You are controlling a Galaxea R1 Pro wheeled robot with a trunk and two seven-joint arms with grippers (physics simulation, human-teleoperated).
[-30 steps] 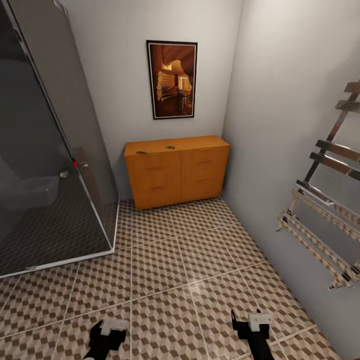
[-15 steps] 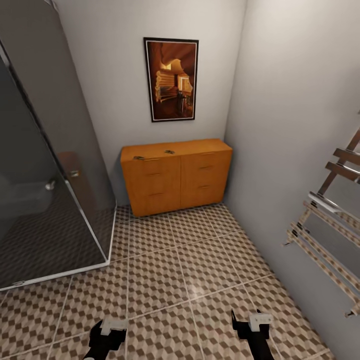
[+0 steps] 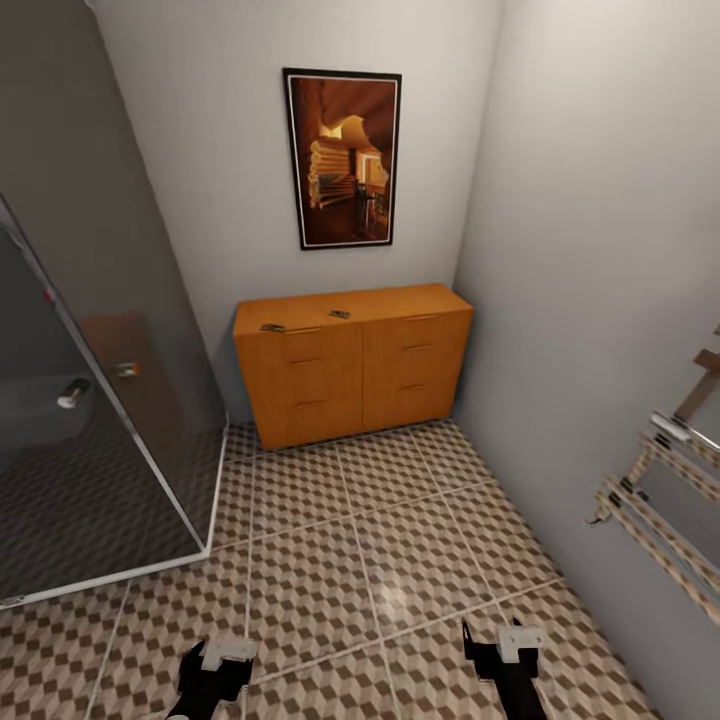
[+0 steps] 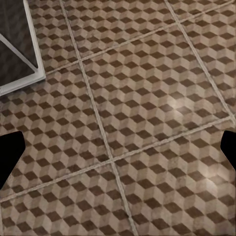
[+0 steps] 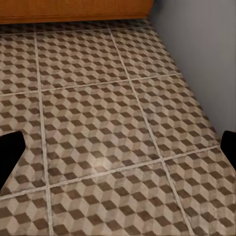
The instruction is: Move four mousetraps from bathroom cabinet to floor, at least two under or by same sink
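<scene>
view: camera has shifted since a second ago — cabinet [image 3: 352, 362] at frame centre now sits a little lower, looks nearer
traps: two small dark bits on cabinet top, likely mousetraps [image 3: 272, 327]
grippers: left gripper [image 3: 213, 672], right gripper [image 3: 503, 655] — both spread, empty
floor: bathroom floor [image 3: 380, 540] between robot and cabinet

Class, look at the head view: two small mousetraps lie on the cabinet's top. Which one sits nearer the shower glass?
The mousetrap by the cabinet's front left corner. The other mousetrap lies farther from the shower glass, towards the middle of the top.
</scene>
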